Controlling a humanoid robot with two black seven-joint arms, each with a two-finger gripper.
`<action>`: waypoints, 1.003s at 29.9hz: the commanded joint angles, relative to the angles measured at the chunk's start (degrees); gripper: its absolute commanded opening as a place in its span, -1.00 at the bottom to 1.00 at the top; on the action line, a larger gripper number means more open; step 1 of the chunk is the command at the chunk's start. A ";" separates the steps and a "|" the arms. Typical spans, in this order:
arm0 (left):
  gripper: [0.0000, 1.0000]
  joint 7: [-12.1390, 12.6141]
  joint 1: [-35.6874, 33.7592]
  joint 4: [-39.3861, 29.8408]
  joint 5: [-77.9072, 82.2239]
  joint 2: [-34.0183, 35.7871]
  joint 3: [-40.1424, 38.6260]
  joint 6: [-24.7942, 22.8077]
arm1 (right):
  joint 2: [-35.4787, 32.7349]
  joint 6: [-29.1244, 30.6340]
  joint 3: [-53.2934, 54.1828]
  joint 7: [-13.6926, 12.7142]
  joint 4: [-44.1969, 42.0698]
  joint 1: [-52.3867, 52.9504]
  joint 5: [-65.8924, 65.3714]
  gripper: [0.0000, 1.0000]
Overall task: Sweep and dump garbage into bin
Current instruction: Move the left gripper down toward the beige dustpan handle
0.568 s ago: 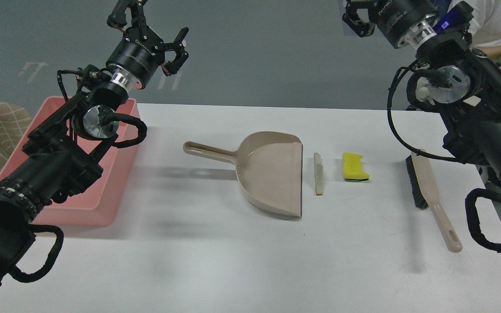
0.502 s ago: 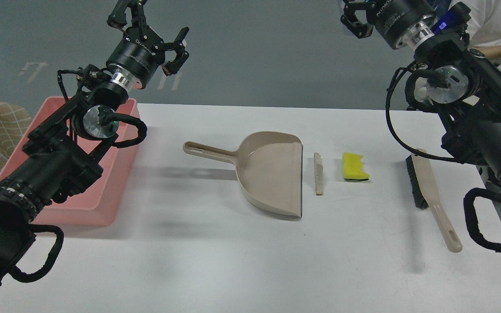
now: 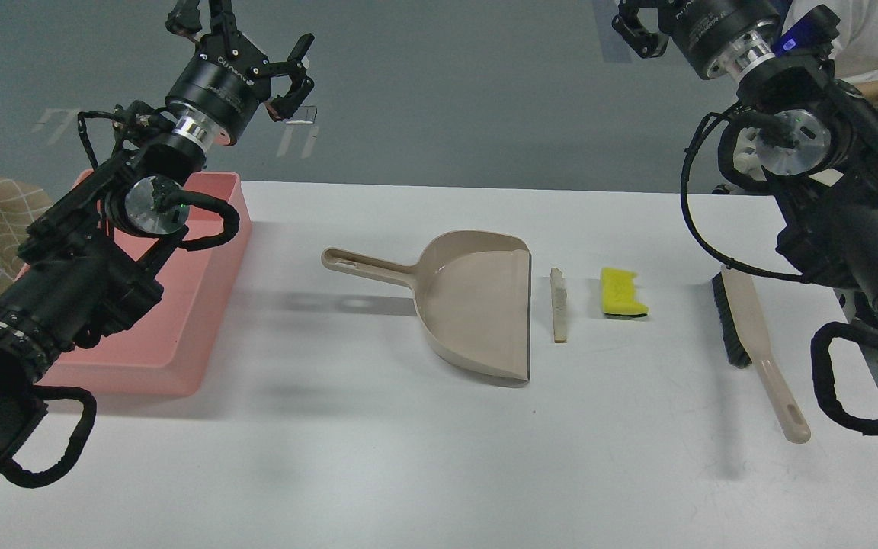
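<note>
Opening step, by the look of it: nothing grasped, both arms raised well above the table (image 3: 378,473).

Left end effector (image 3: 245,38) high over the far end of the pink bin (image 3: 203,320), fingers spread wide, empty. Right end effector (image 3: 641,30) at top edge of view, partly cut off; dark and seen at an angle, so open or closed cannot be told. Nothing visibly in it.

Garbage untouched on the table: off-white strip (image 3: 559,305) lying just beside the dustpan (image 3: 477,301) mouth, parallel to its lip, a narrow gap between. Yellow sponge piece (image 3: 622,292) a little further right, apart from the strip, green backing toward the near side. Both between dustpan and brush (image 3: 744,332).

Brush on the right, bristles facing left toward the scraps, handle running toward the near right corner. Dustpan handle pointing left toward the bin. Bin at the left table edge, well apart from the dustpan; interior mostly hidden by the left arm.

Judgement: sweeping not begun. Layout suits right arm for the brush, left for the dustpan handle. Next move likely calls for descent onto both handles, a firm pinch on each, pan held flat against the table while bristles push sponge and strip leftward over the lip. Thin strip may slide under the lip if the pan lifts.
</note>
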 commanded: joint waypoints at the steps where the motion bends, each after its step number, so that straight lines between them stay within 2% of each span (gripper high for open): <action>1: 0.96 0.19 0.07 1.16 -0.06 0.15 -0.53 -0.68 | 0.07 0.00 0.12 0.21 -0.05 -0.14 -0.05 1.00; 5: 0.96 0.36 0.07 3.53 -0.33 -0.29 -2.99 -0.68 | -0.11 0.00 0.12 0.30 -0.14 0.12 -0.05 1.00; 10: 0.96 0.89 -0.37 3.54 0.11 -0.46 -2.38 0.60 | -0.19 0.00 0.03 0.39 -0.14 -0.32 -0.05 1.00; 14: 0.96 3.35 -0.37 2.84 0.11 -0.11 -2.20 0.42 | -1.68 0.00 0.29 0.82 -0.05 -1.72 -0.05 1.00; 21: 0.95 3.88 -0.20 2.05 0.64 0.41 -2.12 -0.19 | -4.23 0.00 3.37 1.09 0.56 -5.94 0.04 1.00; 24: 0.95 4.15 1.11 -4.52 0.64 2.69 -1.24 1.04 | -6.60 0.00 3.54 1.09 1.09 -8.13 0.30 1.00; 25: 0.95 4.15 1.12 -4.55 0.64 2.70 -1.24 1.04 | -6.61 0.00 3.54 1.09 1.09 -8.14 0.30 1.00; 30: 0.89 3.97 4.89 -16.83 0.73 9.54 3.85 3.94 | -11.18 0.00 4.42 1.09 3.55 -11.04 0.39 1.00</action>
